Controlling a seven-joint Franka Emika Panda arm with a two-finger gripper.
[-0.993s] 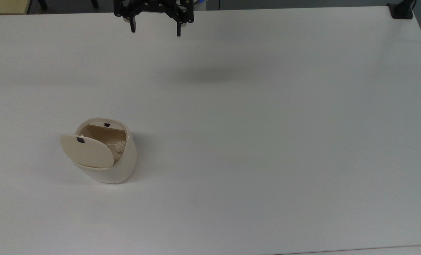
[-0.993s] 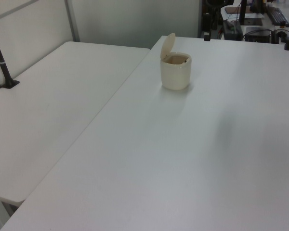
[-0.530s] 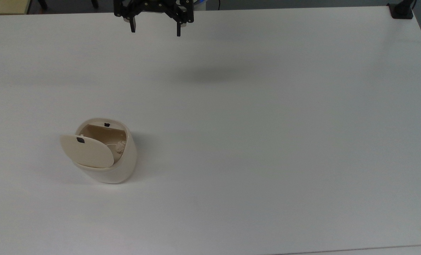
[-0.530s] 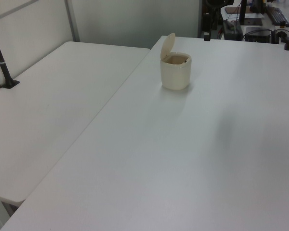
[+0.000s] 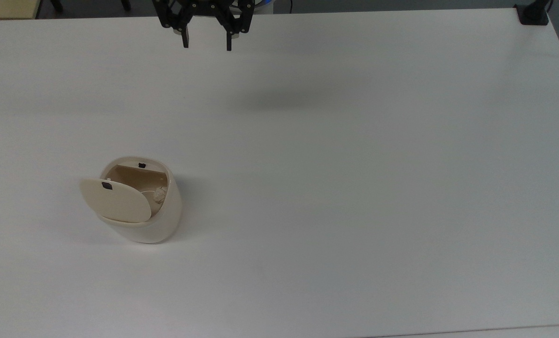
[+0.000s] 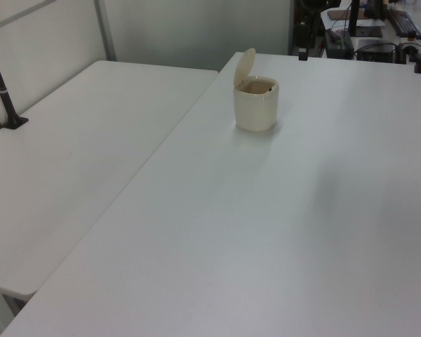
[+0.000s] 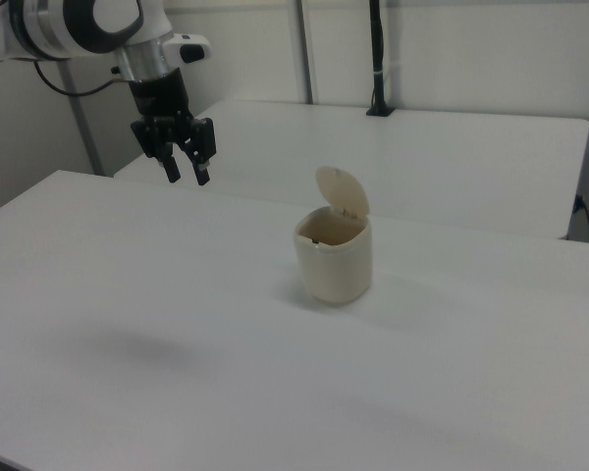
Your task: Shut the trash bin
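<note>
Trash bin stands on the white worktop toward the top view's left, its lid hinged up, so nothing is done yet. End effector hangs well apart, fingers parted and empty.

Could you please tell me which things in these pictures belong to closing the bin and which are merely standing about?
Part of the job:
- trash bin, its lid hinged up and open
- gripper, open, hanging far from the bin

Just about:
- white table under the bin
- second table alongside
- black post clamped to that second table
</note>
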